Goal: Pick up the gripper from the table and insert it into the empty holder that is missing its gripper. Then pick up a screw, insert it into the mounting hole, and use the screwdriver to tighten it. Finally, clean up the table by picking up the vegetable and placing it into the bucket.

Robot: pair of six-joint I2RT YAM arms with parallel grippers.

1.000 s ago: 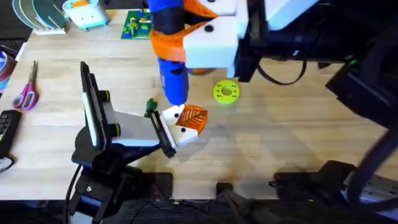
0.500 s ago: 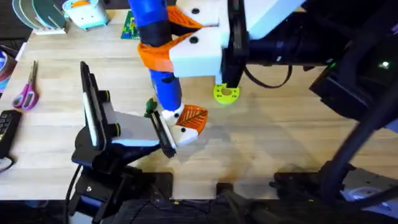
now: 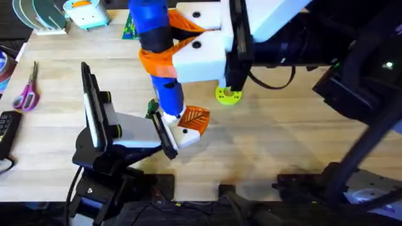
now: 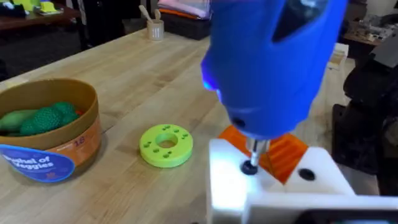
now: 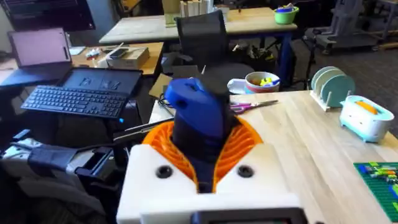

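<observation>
My right gripper [image 3: 162, 43] is shut on the blue screwdriver [image 3: 164, 75], held upright with orange pads [image 5: 245, 140] on both sides of its body. The bit [image 4: 252, 152] rests on a screw [image 4: 250, 167] in the white holder [image 4: 280, 186] on my left gripper [image 3: 187, 127]. The orange gripper tip [image 3: 196, 119] sits in that holder. A tiny dark green vegetable [image 3: 151, 107] lies on the table [image 3: 282, 132] just beside the left gripper. The bucket [image 4: 62, 149] stands behind, with green toy vegetables inside.
A lime-green disc [image 3: 227, 94] lies left of the screwdriver, between it and the bucket in the left wrist view. Scissors [image 3: 26, 94] and a black remote [image 3: 6, 129] lie at the left edge. A green brick plate [image 3: 132, 25] and a light blue toy [image 3: 85, 12] stand at the back.
The right gripper has carried the screwdriver a little to the left and down, keeping its tip at the holder. The left arm has stayed still.
</observation>
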